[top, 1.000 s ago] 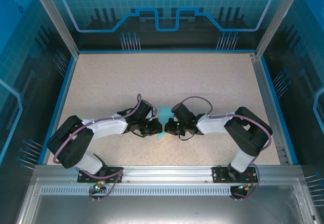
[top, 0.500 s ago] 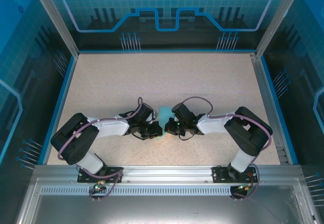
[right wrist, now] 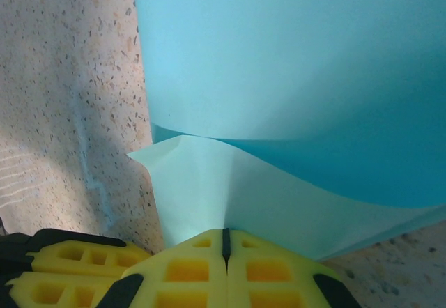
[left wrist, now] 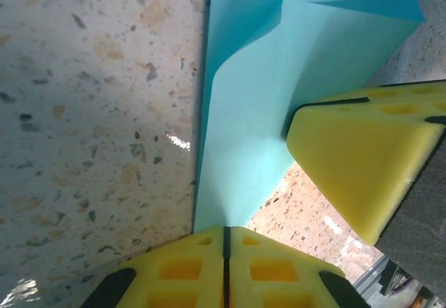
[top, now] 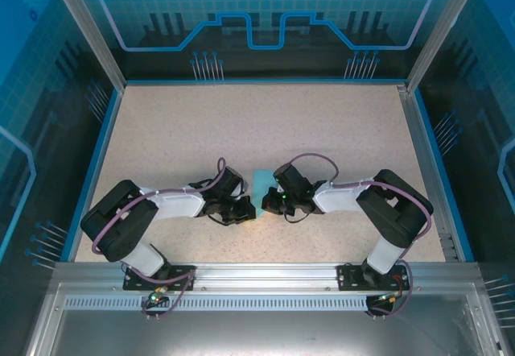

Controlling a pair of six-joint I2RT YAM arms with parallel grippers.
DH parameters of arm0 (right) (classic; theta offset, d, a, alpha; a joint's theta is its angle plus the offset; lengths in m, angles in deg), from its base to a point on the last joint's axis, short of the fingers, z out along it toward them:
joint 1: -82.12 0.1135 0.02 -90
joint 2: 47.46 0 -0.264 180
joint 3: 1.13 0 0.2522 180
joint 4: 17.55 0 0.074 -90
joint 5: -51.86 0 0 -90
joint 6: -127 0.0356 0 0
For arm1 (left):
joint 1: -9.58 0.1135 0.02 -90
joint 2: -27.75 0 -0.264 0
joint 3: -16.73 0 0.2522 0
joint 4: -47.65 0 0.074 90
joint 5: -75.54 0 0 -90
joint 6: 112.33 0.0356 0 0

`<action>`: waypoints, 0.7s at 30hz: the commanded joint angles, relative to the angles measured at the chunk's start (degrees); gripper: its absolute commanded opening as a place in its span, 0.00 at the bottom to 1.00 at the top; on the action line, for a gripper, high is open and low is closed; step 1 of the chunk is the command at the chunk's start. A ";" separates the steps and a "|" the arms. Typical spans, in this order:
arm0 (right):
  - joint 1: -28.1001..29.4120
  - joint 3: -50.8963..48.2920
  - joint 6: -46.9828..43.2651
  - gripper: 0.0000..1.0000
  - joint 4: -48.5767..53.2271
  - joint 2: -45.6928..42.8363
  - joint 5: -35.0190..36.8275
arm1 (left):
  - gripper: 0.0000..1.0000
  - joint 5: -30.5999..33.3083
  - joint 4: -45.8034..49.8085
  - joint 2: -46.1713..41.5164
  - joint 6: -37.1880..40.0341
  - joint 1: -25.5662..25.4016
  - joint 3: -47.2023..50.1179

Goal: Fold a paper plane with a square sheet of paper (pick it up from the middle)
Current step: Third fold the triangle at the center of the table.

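The left end effector (top: 245,209) has its yellow pads pressed together on the near edge of the square sheet of paper (top: 262,182). The right end effector (top: 273,203) is pinched shut on the same sheet from the other side. The two stand nearly nose to nose. The paper is folded over, curling up between them at the near middle of the table (top: 265,122). Both arms lie low, elbows swung outward and forearms reaching in. Compared with a second ago, the left end effector sits a little closer in, and the paper shows as a neater strip behind the two.
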 commanded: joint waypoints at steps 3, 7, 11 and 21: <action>-2.83 -1.16 -8.23 0.04 5.88 -0.54 5.78 | 0.08 4.69 8.15 1.86 1.12 -0.35 0.90; -5.42 -2.27 -12.08 0.04 5.17 -1.47 6.19 | 0.07 4.51 8.20 2.94 0.97 -0.34 1.25; -8.39 -2.32 -14.63 0.05 5.18 -1.45 5.98 | 0.06 4.56 8.35 3.58 0.90 -0.35 1.40; -10.96 0.01 -17.77 0.05 9.05 -7.76 6.93 | 0.06 4.63 8.85 3.49 0.90 -0.42 0.91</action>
